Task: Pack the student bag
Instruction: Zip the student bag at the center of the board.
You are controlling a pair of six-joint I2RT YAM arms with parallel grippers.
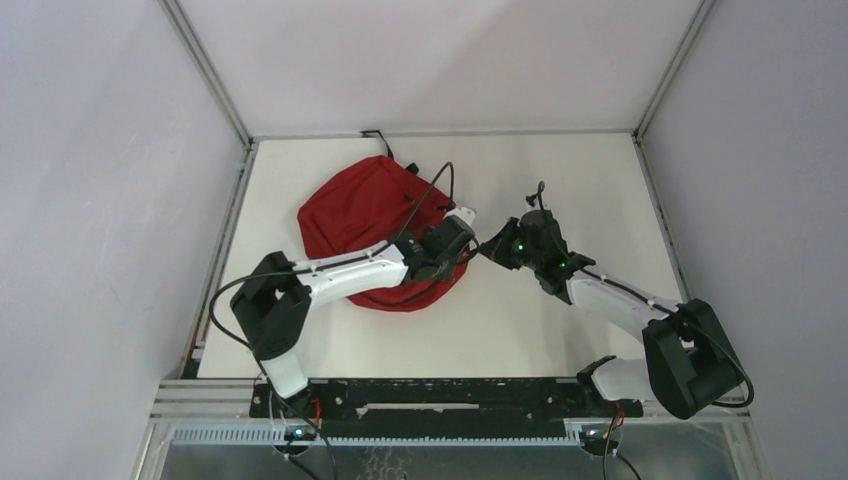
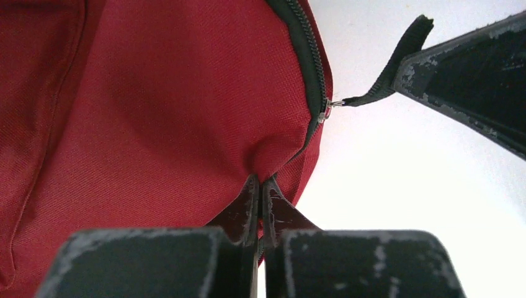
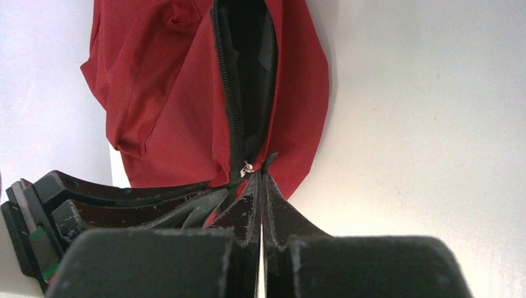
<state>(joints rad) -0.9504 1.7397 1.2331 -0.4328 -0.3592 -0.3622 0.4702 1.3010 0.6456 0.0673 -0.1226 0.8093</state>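
The student bag (image 1: 365,215) lies flat on the white table, a soft red backpack with a black zip. My left gripper (image 1: 466,247) is at the bag's right edge, and in the left wrist view it (image 2: 260,181) is shut on a pinched fold of the red fabric (image 2: 155,112) just below the zip. My right gripper (image 1: 492,247) faces it from the right. In the right wrist view it (image 3: 262,174) is shut on the black zip pull strap (image 2: 379,89) beside the metal slider (image 3: 247,167). Above the slider the zip gapes, showing a dark inside (image 3: 248,62).
The white table (image 1: 560,330) has grey walls at the back and on both sides. A black bag strap (image 1: 378,135) sits at the back edge behind the bag. The black mounting rail (image 1: 450,400) runs along the near edge.
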